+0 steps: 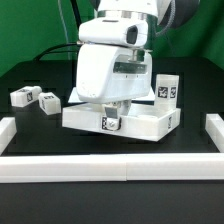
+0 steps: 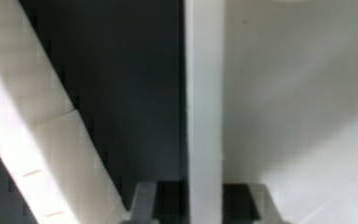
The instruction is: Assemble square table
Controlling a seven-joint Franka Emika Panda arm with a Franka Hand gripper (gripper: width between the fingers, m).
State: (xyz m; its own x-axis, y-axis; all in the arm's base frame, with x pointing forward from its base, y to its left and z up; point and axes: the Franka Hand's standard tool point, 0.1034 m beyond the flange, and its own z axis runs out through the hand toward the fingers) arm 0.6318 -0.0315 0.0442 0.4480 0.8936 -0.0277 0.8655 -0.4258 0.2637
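— Beneath the tool (image 1: 112, 113), which item?
— Square panel (image 1: 150, 122), flat on table (image 1: 40, 128), directly below; near rim runs between its jaws. They pinch it.

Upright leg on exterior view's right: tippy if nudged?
The leg stands on end, taller than wide, but is set in the panel's corner, so a high push probably won't topple it. Loose, its flat faces would suggest sliding, not rolling. It looks like stiff plastic, likely light.
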